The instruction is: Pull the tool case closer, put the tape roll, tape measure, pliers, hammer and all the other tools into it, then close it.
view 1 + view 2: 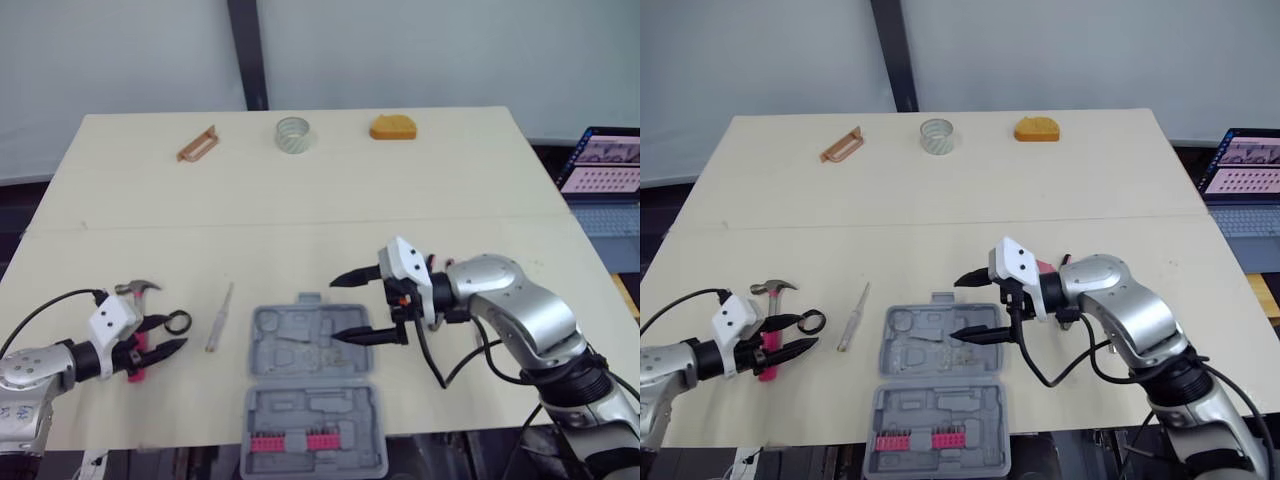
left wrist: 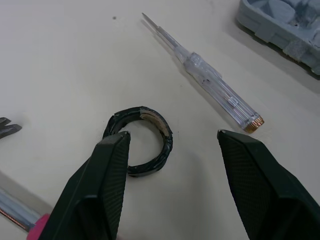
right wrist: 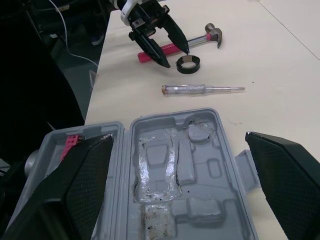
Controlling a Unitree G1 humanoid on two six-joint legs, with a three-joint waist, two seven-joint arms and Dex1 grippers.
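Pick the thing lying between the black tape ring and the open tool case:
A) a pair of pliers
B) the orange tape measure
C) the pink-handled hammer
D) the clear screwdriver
D: the clear screwdriver lies in the gap between the black tape ring and the tool case, touching neither.

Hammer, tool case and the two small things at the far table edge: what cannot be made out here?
Hammer: left eye view, the left pincer hides the handle's middle; left wrist view, the edge cuts it off.
Tool case: right wrist view, the edge cuts it off and a pincer covers one side.
Brown object and orange object: eye views, too small to identify.
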